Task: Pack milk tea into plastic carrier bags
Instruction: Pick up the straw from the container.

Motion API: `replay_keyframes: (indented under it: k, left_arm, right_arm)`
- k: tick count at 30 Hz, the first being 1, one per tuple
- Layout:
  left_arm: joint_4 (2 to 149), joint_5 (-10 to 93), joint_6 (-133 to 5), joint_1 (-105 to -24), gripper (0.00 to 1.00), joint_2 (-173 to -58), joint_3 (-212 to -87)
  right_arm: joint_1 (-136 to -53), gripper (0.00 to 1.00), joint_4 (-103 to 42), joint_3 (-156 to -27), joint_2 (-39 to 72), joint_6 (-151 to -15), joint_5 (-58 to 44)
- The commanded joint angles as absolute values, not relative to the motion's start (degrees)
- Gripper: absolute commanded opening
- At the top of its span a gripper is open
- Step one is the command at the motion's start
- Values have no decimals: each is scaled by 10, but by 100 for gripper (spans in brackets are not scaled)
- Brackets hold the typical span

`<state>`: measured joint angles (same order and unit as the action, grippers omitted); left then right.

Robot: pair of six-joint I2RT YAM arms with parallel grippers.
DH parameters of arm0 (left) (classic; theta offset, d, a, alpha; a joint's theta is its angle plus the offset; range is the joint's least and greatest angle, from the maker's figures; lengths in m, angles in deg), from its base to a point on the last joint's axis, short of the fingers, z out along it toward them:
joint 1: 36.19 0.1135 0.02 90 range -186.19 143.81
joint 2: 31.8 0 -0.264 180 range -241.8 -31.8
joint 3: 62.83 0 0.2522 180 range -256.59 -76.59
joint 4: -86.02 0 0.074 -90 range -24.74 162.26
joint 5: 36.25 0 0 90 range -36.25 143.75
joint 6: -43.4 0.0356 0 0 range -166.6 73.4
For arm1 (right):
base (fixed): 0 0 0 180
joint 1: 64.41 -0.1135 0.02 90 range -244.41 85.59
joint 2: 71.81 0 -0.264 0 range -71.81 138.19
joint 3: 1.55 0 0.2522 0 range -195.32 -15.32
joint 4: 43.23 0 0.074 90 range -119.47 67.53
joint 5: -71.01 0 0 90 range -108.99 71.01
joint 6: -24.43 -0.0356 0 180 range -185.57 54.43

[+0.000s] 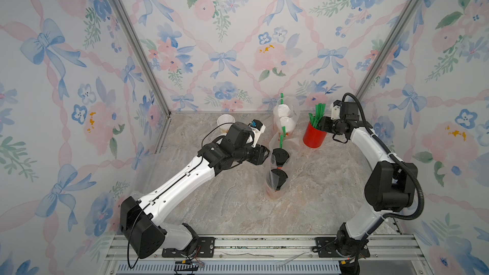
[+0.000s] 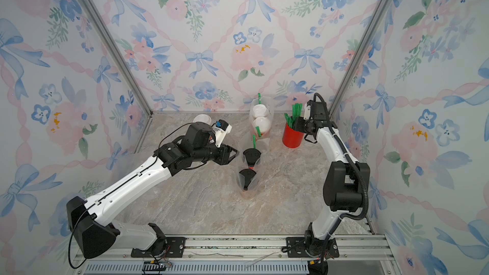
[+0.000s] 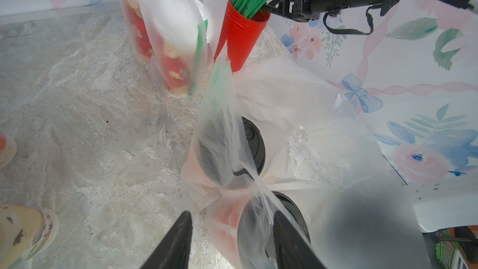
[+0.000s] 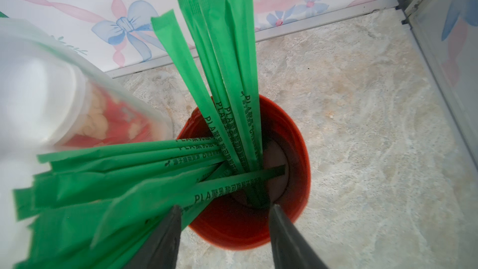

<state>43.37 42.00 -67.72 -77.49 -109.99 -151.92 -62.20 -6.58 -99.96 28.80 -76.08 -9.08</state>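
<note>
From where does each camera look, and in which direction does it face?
Top views: high above the front rail, facing down toward the back wall; the left gripper and right gripper show with their whole arms.
Left wrist: on the left arm, looking along its fingers at the bag holding black-lidded cups; the right gripper shows too.
Right wrist: on the right arm, looking down past its fingers into the red cup of green straws.
Shared: both wrist views show that cup and straws.

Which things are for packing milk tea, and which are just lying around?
Job: black-lidded paper cups, near clear plastic bag; white-lidded paper cups, far clear plastic bag; white-lidded cream paper cup; plain red cup of green straws.
Lying around: nothing on the table.
</note>
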Motion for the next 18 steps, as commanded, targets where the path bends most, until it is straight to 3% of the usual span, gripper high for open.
replay_keyframes:
  k: [1, 5, 12, 18]
  left_arm:
    - [432, 420, -677, -776, 52, -1107, -1535]
    - [432, 419, -676, -776, 52, -1106, -1536]
    - [433, 419, -677, -776, 52, -1107, -1537]
    - [432, 416, -677, -776, 52, -1107, -1537]
  right_arm:
    - [-625, 54, -72, -1017, 290, -756, -73]
    - [-632, 53, -81, -1012, 279, -751, -43]
    - [-646, 63, -94, -993, 251, -748, -74]
    - [-646, 50, -87, -1024, 279, -745, -102]
